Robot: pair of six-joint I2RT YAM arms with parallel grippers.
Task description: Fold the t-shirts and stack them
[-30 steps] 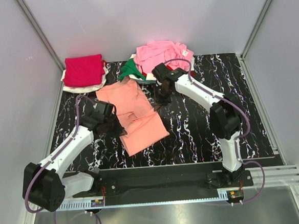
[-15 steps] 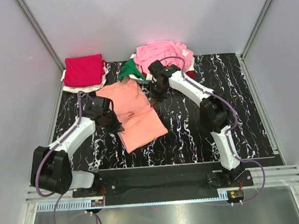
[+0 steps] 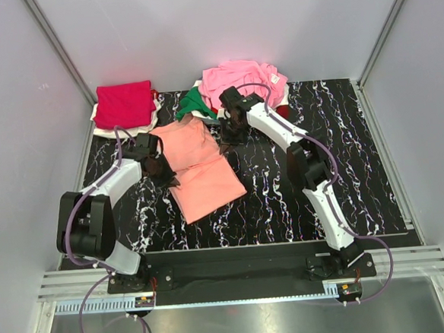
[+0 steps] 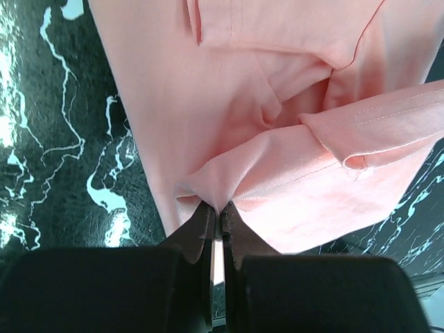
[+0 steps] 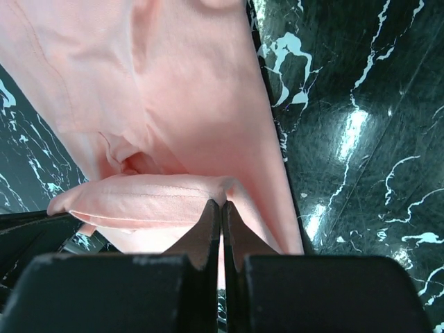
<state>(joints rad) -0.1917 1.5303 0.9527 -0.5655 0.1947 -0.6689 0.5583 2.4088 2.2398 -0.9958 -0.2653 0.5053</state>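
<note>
Upper left: crimson-magenta t-shirt (image 3: 124,103) is lying folded on a white one (image 3: 120,130). Centre: salmon-orange t-shirt (image 3: 201,172) is lying half-folded and creased on the mat (image 3: 320,152). The left gripper (image 4: 220,208) is pinching its left edge, and the right gripper (image 5: 220,205) is pinching its right edge.

bright even overhead light, soft shadows, glare streaks on the mat (image 5: 350,132), blurred wrist-view foregrounds

Black white-veined marble mat (image 3: 356,126) between pale walls (image 3: 197,31).
</note>
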